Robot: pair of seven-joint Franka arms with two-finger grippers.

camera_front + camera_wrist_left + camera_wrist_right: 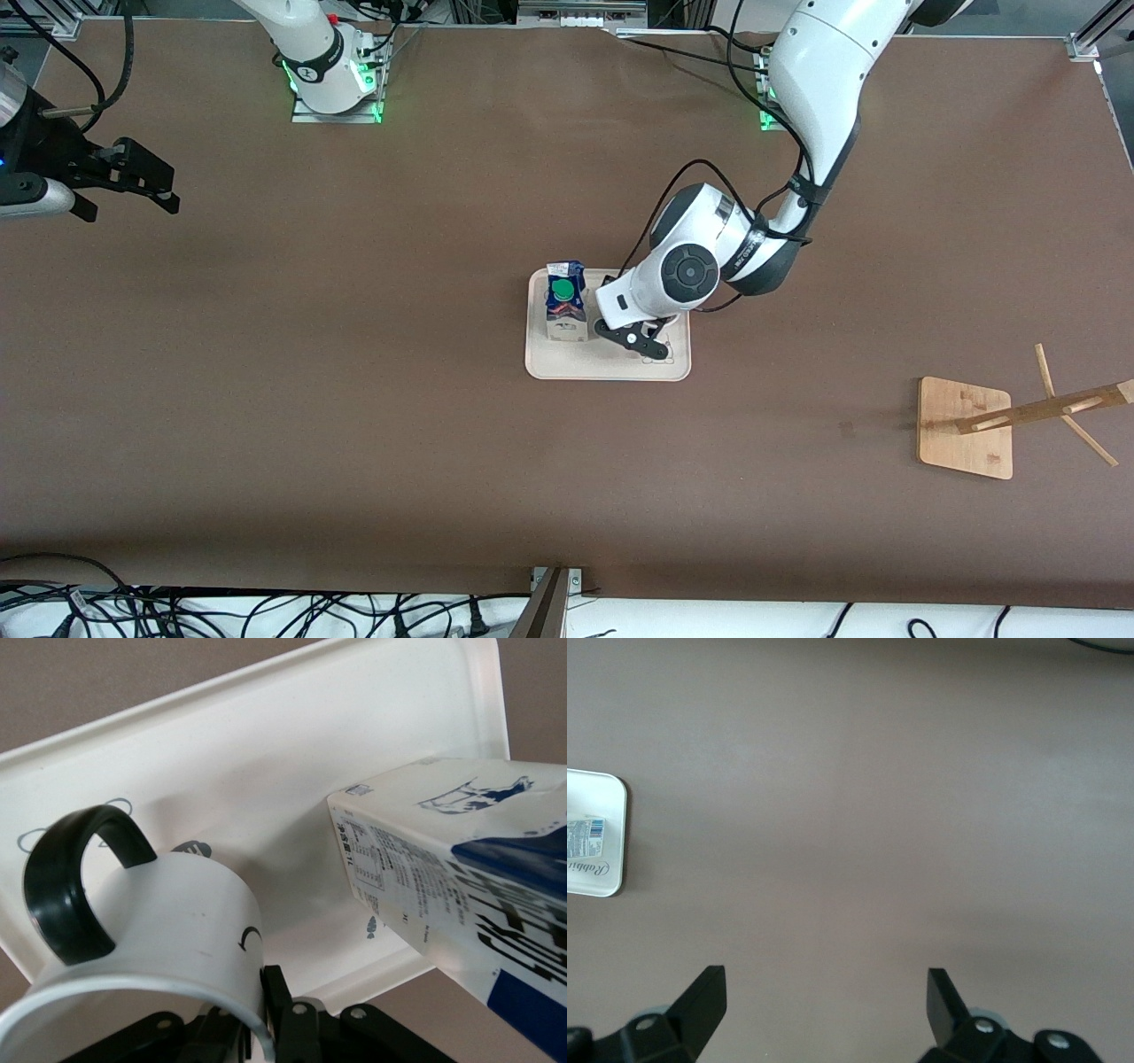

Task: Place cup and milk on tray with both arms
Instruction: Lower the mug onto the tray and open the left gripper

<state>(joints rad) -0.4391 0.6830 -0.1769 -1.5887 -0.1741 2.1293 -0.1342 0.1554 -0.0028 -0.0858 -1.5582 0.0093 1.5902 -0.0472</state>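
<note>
The left tool (257, 1028) is clamped on the cup (168, 930) rim over the tray (549, 365), just beside the milk (565, 301) standing on it. Risk: release or withdrawal could drag the cup into the carton and topple it. The right tool (133, 177) waits with jaws apart over bare worktop (354, 425) at its own end.

brown table (354, 399); wooden rack (966, 427), cables (177, 611)

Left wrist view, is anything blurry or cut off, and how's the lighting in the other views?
Left wrist view: mug and milk carton loom close, cropped and slightly soft; the tray is partly shadowed. Front view: a darker band crosses the table near the camera. Right wrist view: flat, glare-free light.
</note>
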